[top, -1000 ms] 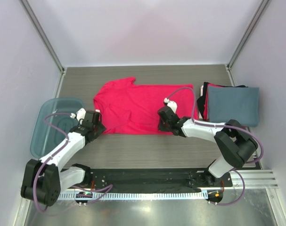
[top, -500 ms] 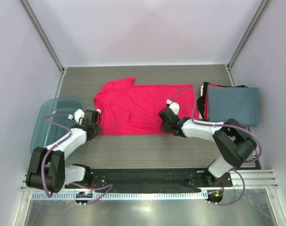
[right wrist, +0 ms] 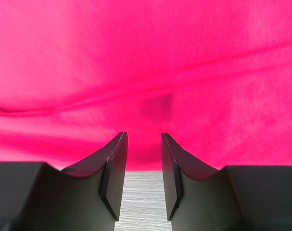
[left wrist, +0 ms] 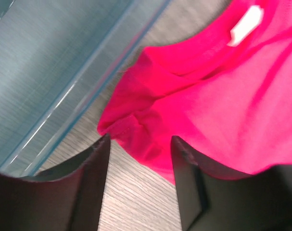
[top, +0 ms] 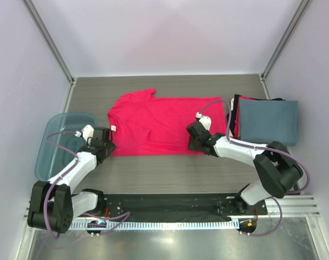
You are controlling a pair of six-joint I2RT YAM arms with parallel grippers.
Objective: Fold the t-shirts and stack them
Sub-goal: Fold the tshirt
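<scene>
W/ jaws re-parted since a sec ago and nothing pinched, the left gripper (left wrist: 140, 144) is set at the pink t-shirt (top: 159, 124)'s near-left corner, the right gripper (right wrist: 143, 139) at its near hem, shirt laid flat beside the folded stack (top: 267, 122), near side folded in, so the fold is judged already begun.

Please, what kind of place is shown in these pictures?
Probably a robot test booth in a laboratory: plain white walls enclose a grey wood-grain table, two robot arms are bolted to a black metal rail, and a bright pink-red cotton t-shirt lies partly folded.
</scene>
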